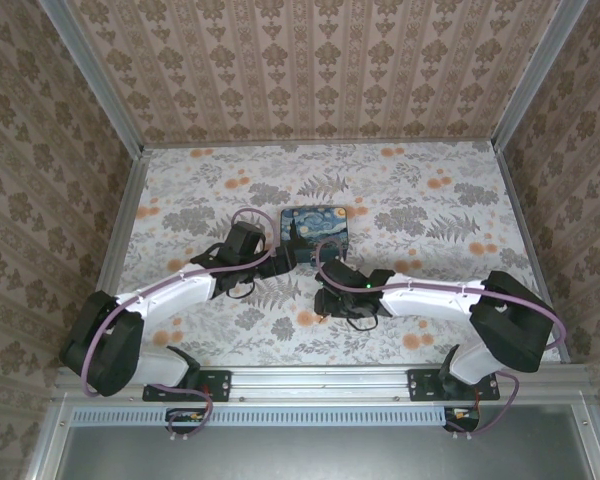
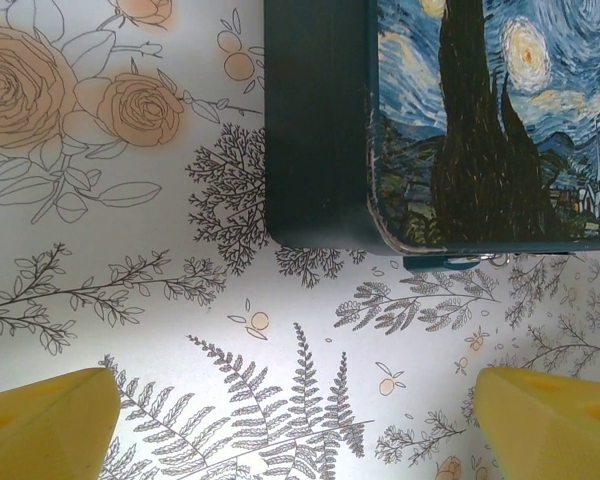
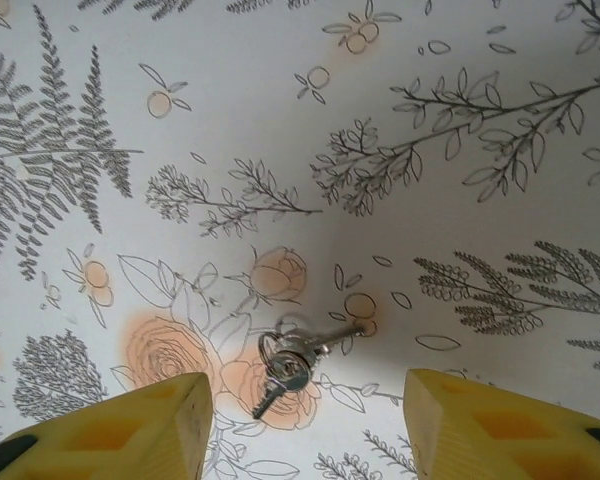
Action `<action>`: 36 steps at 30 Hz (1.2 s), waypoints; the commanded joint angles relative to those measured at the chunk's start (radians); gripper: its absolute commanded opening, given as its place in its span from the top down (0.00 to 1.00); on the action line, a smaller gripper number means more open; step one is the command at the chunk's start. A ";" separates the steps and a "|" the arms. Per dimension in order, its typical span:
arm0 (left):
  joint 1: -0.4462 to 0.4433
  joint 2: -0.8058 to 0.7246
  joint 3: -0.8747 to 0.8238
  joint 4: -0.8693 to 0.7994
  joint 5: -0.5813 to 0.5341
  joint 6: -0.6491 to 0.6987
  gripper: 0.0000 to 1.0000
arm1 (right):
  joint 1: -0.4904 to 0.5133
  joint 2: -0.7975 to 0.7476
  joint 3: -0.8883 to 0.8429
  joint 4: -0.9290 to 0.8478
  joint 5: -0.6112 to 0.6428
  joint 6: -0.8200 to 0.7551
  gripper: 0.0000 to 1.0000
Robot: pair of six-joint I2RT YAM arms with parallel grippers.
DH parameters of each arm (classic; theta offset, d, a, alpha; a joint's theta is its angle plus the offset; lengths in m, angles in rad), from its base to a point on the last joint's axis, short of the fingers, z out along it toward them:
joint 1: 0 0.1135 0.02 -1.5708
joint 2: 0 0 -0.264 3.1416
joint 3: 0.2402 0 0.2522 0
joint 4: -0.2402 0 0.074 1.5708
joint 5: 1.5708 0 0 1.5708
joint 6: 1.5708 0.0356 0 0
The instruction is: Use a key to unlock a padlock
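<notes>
Floral tabletop (image 3: 500,130), keys (image 3: 288,365) lying clear, right fingers (image 3: 130,430) wide apart above

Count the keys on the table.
2, both on one ring lying on the table under the open right gripper. One key points up-right in the wrist view, the other down-left. The bunch may hide another.

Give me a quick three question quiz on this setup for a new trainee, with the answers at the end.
1. True or false: the right pincer grips the keys.
2. What lies just ahead of the left pincer? A) the painted box, B) a mug, C) a drawer.
3. Fill in: both pincers are ____.
Key: 1 false, the keys lie loose on the table; 2 A; 3 open.
</notes>
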 commanded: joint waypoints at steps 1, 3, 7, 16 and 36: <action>0.015 -0.026 -0.017 0.019 -0.017 -0.014 0.00 | 0.025 0.027 0.037 -0.082 0.066 0.113 0.44; 0.022 -0.029 -0.022 0.027 -0.011 -0.016 0.00 | 0.036 0.051 0.052 -0.096 0.075 0.155 0.44; 0.034 -0.032 -0.025 0.039 0.004 -0.016 0.00 | 0.056 0.090 0.081 -0.107 0.097 0.219 0.44; 0.063 -0.053 -0.049 0.065 0.035 -0.022 0.00 | 0.079 0.221 0.224 -0.247 0.121 0.251 0.44; 0.144 -0.198 -0.122 0.007 0.054 -0.005 0.00 | 0.063 0.383 0.282 -0.260 0.134 0.298 0.57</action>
